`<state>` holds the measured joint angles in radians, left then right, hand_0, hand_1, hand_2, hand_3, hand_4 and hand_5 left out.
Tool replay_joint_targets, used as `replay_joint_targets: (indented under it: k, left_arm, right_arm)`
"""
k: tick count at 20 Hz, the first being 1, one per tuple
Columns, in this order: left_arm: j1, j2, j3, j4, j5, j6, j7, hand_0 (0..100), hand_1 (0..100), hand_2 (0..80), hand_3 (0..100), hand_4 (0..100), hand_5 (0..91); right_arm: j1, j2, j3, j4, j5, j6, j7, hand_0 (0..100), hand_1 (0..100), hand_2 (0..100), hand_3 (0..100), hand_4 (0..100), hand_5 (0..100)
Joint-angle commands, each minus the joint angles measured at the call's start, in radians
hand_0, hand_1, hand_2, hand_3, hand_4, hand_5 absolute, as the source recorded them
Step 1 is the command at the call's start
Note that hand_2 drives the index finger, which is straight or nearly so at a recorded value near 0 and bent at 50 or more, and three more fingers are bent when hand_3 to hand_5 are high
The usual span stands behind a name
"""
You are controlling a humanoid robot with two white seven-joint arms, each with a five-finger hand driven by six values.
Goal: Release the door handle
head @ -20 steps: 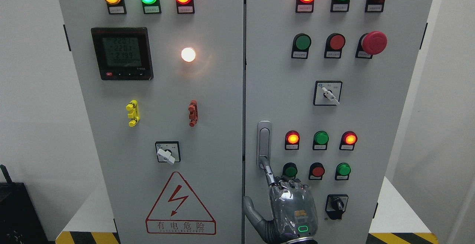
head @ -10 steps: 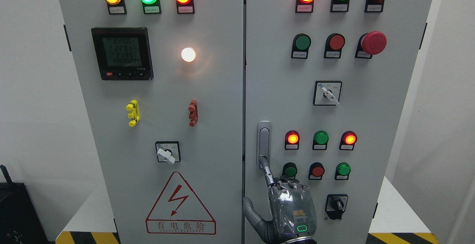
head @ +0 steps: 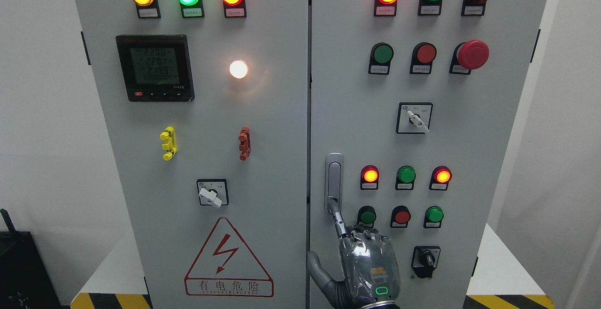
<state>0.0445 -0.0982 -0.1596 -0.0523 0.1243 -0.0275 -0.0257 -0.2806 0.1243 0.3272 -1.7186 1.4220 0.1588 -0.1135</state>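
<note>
One hand in view, the right hand [head: 371, 264], coming up from the bottom edge right of the middle. Index of the fingers [head: 339, 220] is stretched up, tip touching the lower end of the door handle [head: 334, 182]. Other fingers are curled at the knuckles, thumb out to the left, apart from the handle. No left arm visible.

The door handle is a grey vertical lever on the left edge of the right cabinet door [head: 347, 112], lying flush in its plate, just beside the seam between the two doors. That door looks shut.

Step in hand: press the handle's lower end to release the lever. Best done by keeping the index straight so the tip pushes the lower end in, then backing the hand straight off the panel and down. Avoid drifting right: the green button [head: 367, 216] and red button [head: 402, 216] are just beside the knuckles, the black rotary switch [head: 426, 258] is near the wrist. A sideways slide could take the tip off the lever.

Further up: selector switch [head: 414, 118], emergency stop [head: 472, 54].
</note>
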Motion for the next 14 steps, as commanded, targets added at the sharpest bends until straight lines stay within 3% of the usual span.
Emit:
replay_joint_targets:
  k: [1, 14]
  left_arm:
    - [0.000, 0.000, 0.000, 0.000, 0.000, -0.002, 0.000, 0, 0, 4.7, 11, 0, 0.0]
    - [0.000, 0.000, 0.000, 0.000, 0.000, 0.000, 0.000, 0, 0, 4.7, 10, 1, 0.0]
  right_arm:
    - [0.003, 0.000, 0.000, 0.005, 0.000, 0.010, 0.001, 38, 23, 1, 79, 73, 69]
    - [0.004, 0.000, 0.000, 0.008, 0.000, 0.013, 0.006, 38, 23, 2, 79, 74, 69]
